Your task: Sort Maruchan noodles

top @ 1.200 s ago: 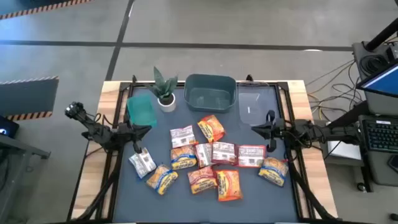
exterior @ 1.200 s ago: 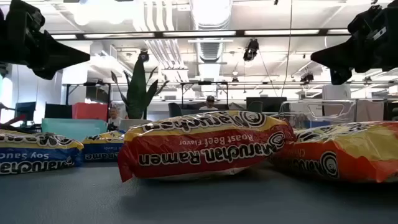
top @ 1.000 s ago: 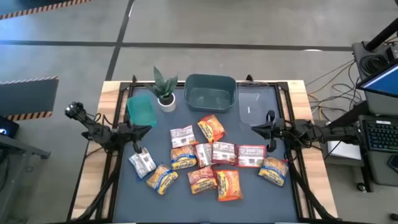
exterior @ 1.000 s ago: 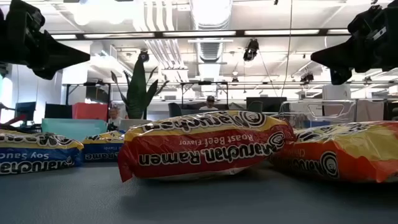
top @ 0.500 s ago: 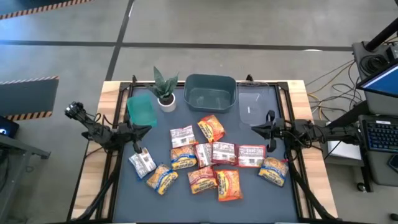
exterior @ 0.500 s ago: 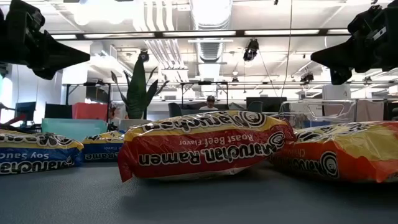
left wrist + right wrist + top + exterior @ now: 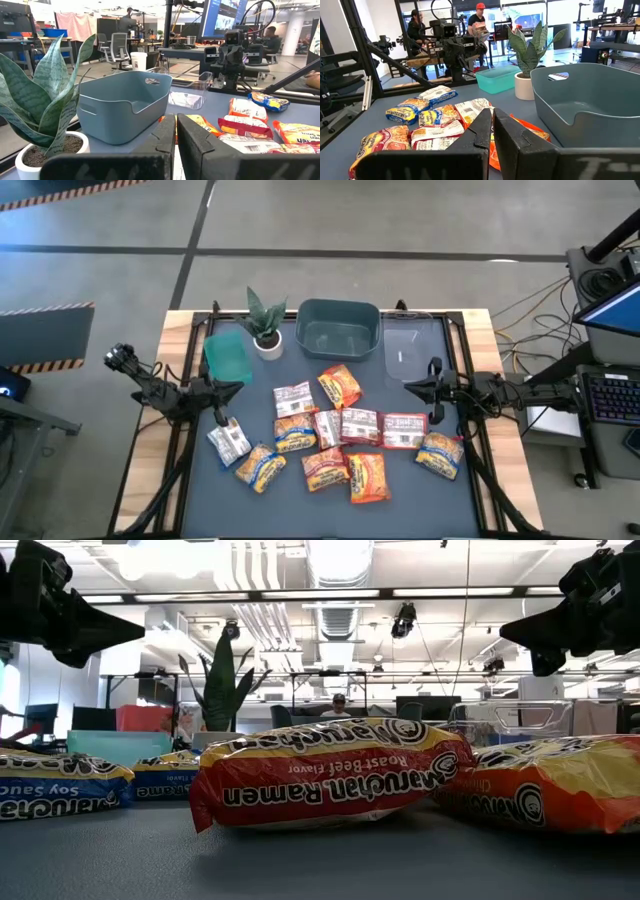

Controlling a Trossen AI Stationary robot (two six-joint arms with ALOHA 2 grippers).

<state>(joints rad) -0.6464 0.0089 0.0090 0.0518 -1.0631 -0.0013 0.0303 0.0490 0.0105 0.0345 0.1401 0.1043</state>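
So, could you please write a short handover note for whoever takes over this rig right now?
Left gripper: shut, empty, raised at the table's left side.
Right gripper: shut, empty, raised at the right side.
Maruchan noodles: about a dozen packets lying mixed and loose mid-table, some overlapping; one silver packet lies apart on the left.
Containers along the far edge: teal tray, grey-blue bin, clear tray. None holds a packet. A potted plant stands between the teal tray and the bin.
Done: nothing sorted yet.
Left: every packet must still be sorted by kind.
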